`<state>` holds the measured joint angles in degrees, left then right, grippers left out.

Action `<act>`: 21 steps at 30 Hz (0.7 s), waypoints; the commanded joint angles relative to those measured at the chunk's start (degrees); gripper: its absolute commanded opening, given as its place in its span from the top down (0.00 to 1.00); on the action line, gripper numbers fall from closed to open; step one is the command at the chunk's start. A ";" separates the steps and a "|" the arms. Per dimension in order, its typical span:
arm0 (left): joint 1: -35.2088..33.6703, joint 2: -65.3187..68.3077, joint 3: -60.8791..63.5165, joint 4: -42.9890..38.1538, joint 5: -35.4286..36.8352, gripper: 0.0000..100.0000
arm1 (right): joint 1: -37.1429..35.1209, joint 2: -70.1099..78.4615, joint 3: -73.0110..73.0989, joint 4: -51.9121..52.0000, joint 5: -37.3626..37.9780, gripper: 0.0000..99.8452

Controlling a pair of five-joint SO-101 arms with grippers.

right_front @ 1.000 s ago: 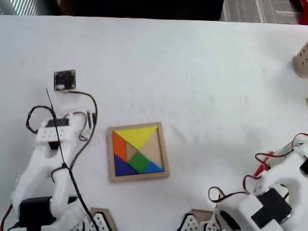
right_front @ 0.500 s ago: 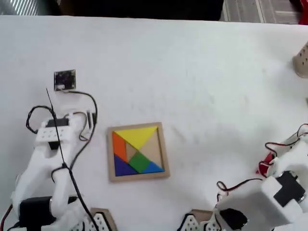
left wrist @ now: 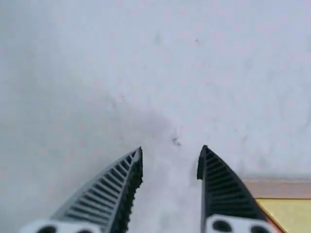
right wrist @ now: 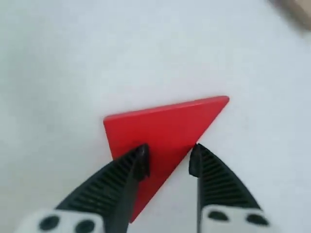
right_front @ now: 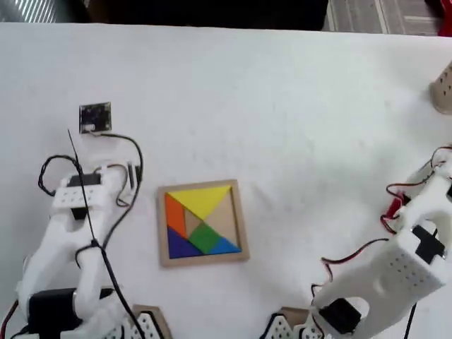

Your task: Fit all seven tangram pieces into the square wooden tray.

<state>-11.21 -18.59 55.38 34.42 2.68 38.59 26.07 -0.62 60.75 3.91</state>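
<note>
From the high view, the square wooden tray (right_front: 163, 226) lies on the white table (right_front: 282, 106), slightly turned, between the two arms. Inside it sit a yellow triangle (right_front: 203, 198) along the far edge, an orange parallelogram (right_front: 173, 212) on the side toward the left arm (right_front: 67, 240), a dark blue piece (right_front: 181, 246), a green square (right_front: 205, 236) and a light blue triangle (right_front: 225, 246) along the near edge. A pale wood-coloured area (right_front: 224, 215) fills the rest, and I cannot tell whether it is pieces or bare tray floor. The right arm (right_front: 395, 279) stands well apart from the tray at the table's near right corner. A small dark square board (right_front: 94, 117) with a black cable lies beyond the left arm. In the left wrist view, the left gripper (left wrist: 170, 160) hangs over bare table with its fingers parted and nothing between them. A corner of the tray with the yellow triangle (left wrist: 286, 213) shows just beside one finger. In the right wrist view, a flat red triangle (right wrist: 160, 126) lies on the table. The right gripper (right wrist: 168, 159) is over it with fingers spread. One tip covers the red face, and the other is at the triangle's sloping edge. The fingers do not grip the piece.
</note>
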 commanded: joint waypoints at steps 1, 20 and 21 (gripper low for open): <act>-0.22 -0.22 -0.18 -0.88 -0.26 0.80 | -6.37 -0.40 -2.29 -0.48 11.52 0.86; -0.22 -0.22 -0.26 -1.14 -0.35 0.80 | -12.88 -10.33 -9.32 14.90 12.66 0.98; -0.22 -0.22 -0.26 -1.14 -0.35 0.80 | -12.88 -10.33 -9.32 14.81 9.85 0.98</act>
<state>-11.21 -18.59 55.38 34.42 2.68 26.29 19.12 -7.47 75.34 21.67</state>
